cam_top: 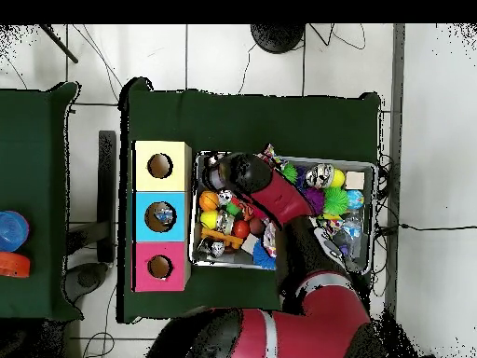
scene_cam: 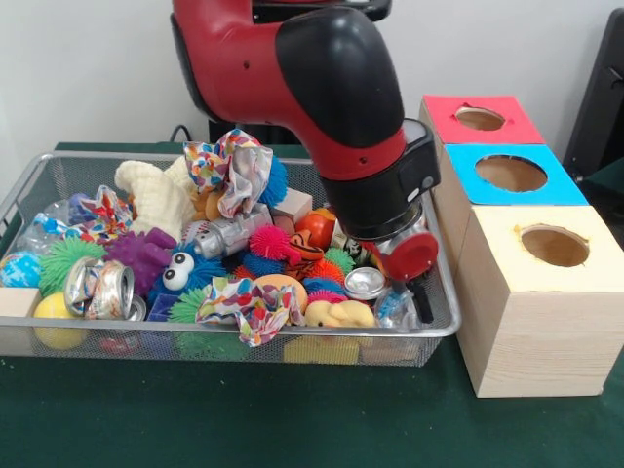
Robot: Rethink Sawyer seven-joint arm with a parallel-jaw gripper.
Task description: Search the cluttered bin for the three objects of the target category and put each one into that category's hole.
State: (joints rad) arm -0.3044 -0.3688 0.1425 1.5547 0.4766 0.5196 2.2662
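I have the gripper (scene_cam: 398, 261) down in the wire-mesh bin (scene_cam: 444, 327), at the end beside the three wooden boxes. I judge it sits there because a crumpled clear bottle (scene_cam: 395, 307) lies just under and in front of the jaws, beside a flattened can end (scene_cam: 364, 283). That makes it the closest target and the shortest carry to a hole. The wrist housing and a red disc partly cover the jaws; a black finger shows below the disc, but I cannot tell whether they are open, closed or already on something.

A second clear bottle (scene_cam: 41, 230) with a blue-white label lies well away from the jaws, at the bin's opposite end. What looks like a third (scene_cam: 229, 234) lies between, beneath a patterned paper wad (scene_cam: 232, 166).

The front view gives me the gripper's height among the toys. From overhead the arm (cam_top: 279, 200) hides the gripper, but that view looks down into the holes, and something pale lies inside the blue-topped box (cam_top: 160, 233).
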